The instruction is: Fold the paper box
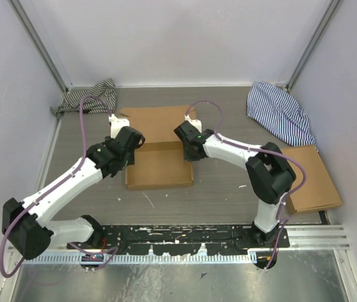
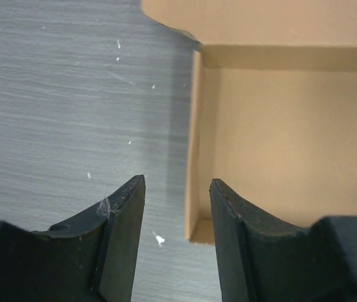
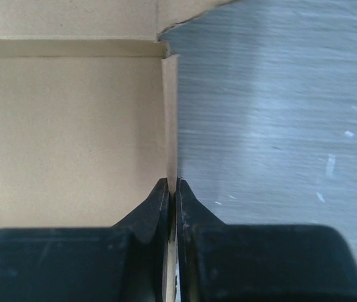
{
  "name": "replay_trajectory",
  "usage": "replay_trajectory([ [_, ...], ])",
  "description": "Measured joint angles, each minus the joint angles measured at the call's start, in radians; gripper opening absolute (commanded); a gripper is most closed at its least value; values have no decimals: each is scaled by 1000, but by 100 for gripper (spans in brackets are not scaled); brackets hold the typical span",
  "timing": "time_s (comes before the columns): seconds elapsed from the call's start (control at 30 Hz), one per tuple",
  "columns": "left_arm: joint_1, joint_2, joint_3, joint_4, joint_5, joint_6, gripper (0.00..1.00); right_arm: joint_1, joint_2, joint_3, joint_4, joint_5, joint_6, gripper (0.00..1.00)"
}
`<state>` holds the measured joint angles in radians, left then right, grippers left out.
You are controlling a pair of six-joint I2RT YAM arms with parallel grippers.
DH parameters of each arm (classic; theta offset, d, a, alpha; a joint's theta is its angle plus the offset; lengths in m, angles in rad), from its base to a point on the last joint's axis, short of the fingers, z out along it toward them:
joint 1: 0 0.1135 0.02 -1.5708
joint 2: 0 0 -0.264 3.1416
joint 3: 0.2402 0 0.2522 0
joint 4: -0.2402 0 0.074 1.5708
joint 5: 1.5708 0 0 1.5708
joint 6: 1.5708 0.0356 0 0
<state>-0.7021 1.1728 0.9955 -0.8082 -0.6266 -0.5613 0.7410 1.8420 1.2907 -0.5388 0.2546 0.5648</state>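
**A:** Starting left of the paper box (image 1: 159,157), what's there?

**B:** A grey-striped cloth (image 1: 87,97), bunched well behind and left of the box. Between the two is only bare grey table (image 1: 219,198), flecked with white.

**A:** And the left gripper (image 2: 177,182)?

**B:** It's at the box's left wall. The jaws stand apart and hold nothing. One finger (image 2: 124,251) hangs over the table outside the wall and the other over the box floor inside. The near end of the wall stands in the gap, touching neither finger.

**A:** Where's the box itself?

**B:** Mid-table, between the two arms. It's a shallow tray with its side walls up and a flat panel lying behind it. The cardboard is plain brown on every face that shows. The wall edges look straight, and the die-cut edge at each rear corner is ragged.

**A:** The right gripper (image 3: 172,182)?

**B:** It's pinched tight on the box's right wall, with the thin cardboard edge running up from between the fingertips.

**A:** What's right of the box?

**B:** Open table just outside that wall. Further out, a blue-striped cloth (image 1: 279,113) lies behind and to the right. A second cardboard box (image 1: 310,179) lies flat, well to the right, against the side wall.
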Motion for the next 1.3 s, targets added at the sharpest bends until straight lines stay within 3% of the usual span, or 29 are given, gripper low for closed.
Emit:
replay_trajectory([
  [0.03, 13, 21, 16, 8, 11, -1, 53, -8, -22, -27, -1, 13, -4, 28],
  [0.13, 77, 95, 77, 46, 61, 0, 54, -20, -88, -110, -7, 47, -11, 85],
  [0.17, 105, 124, 102, 59, 82, -1, 54, -19, -112, -143, -8, 57, -18, 98],
  [0.2, 137, 155, 129, 74, 107, 0, 54, -17, -139, -173, -12, 66, -23, 100],
  [0.47, 359, 345, 287, 149, 276, 6, 53, -78, -359, -185, -41, 87, -67, 100],
  [0.63, 460, 530, 452, 169, 378, 29, 52, -358, -365, -79, 44, -132, -92, 96],
  [0.73, 500, 661, 560, 173, 463, 46, 52, -497, -276, 27, 70, -244, -116, 87],
  [0.9, 589, 816, 604, 190, 659, 35, 56, -530, -76, 163, 109, -388, -141, 73],
  [1.1, 708, 855, 561, 237, 842, -20, 56, -544, 126, 230, 109, -489, -154, 71],
  [1.3, 709, 876, 577, 287, 916, -43, 54, -555, 229, 289, 98, -545, -173, 66],
])
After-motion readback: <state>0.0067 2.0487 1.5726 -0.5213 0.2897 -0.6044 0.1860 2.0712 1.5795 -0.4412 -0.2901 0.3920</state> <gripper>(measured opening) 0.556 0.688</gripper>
